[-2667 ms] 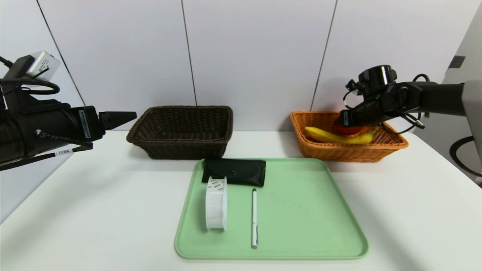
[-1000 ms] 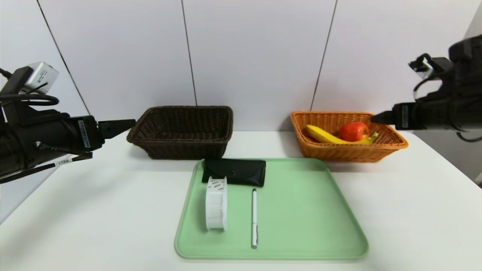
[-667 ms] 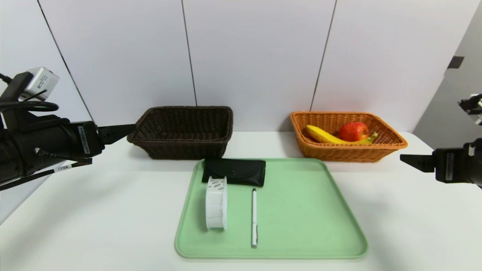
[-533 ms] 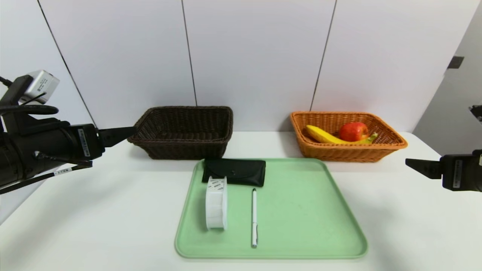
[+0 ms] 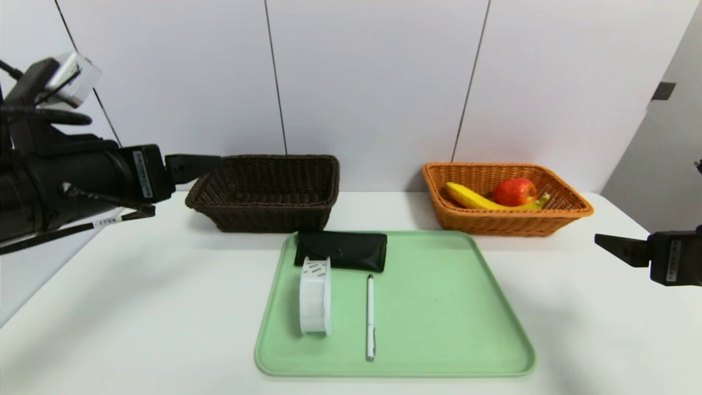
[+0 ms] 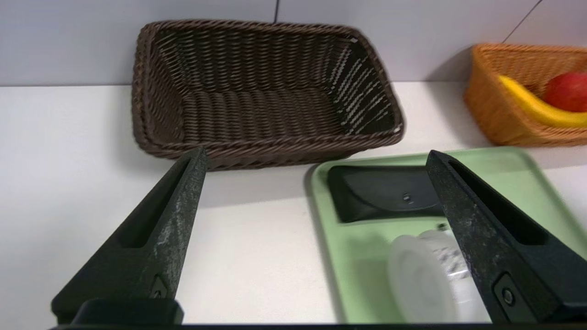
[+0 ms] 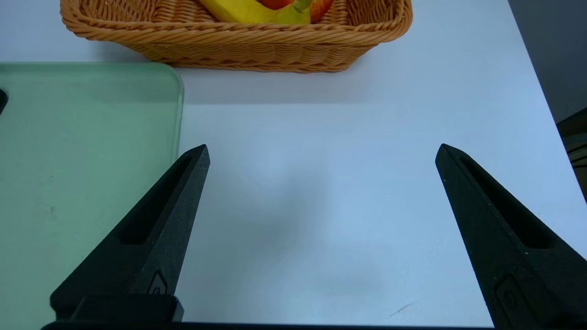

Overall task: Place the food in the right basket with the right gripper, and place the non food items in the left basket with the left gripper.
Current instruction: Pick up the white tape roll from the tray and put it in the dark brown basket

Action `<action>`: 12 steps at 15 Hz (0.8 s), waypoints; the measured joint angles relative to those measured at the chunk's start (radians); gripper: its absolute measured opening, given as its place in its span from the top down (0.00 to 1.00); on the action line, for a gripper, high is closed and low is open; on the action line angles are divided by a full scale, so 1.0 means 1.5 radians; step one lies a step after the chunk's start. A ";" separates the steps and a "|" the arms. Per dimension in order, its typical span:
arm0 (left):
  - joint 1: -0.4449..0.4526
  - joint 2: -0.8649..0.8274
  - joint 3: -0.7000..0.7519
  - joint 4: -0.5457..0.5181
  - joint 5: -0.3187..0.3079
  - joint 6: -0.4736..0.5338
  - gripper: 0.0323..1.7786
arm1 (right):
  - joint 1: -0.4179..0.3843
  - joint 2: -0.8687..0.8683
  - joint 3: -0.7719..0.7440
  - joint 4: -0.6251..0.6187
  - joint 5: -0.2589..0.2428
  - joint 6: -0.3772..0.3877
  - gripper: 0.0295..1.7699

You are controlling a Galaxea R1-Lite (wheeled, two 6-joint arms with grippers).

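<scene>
White table (image 5: 164, 307): black flap pouch (image 5: 341, 250); left hand (image 6: 316, 158), right hand (image 7: 321, 151) released.

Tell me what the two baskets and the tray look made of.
Dark basket: woven wicker or rattan-look strands, matte brown. Orange basket: the same weave, tan and slightly glossy, possibly plastic. Tray: smooth pale green, rounded rim, likely moulded plastic.

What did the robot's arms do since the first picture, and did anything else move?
The right gripper let go of the apple in the orange basket, then pulled back, empty, to the table's right edge. The left gripper rose and edged toward the dark basket. Banana, pouch, spool and pen stayed put.
</scene>
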 joint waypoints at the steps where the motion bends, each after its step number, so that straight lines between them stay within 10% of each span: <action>1: -0.037 0.013 -0.062 0.052 0.030 -0.024 0.05 | 0.000 -0.001 0.002 0.000 0.000 0.000 0.04; 8: -0.292 0.103 -0.286 0.469 0.184 -0.085 0.05 | 0.006 -0.011 0.031 -0.001 0.001 -0.026 0.04; 12: -0.356 0.150 -0.314 0.530 0.211 -0.088 0.05 | 0.007 -0.016 0.064 -0.023 0.001 -0.038 0.04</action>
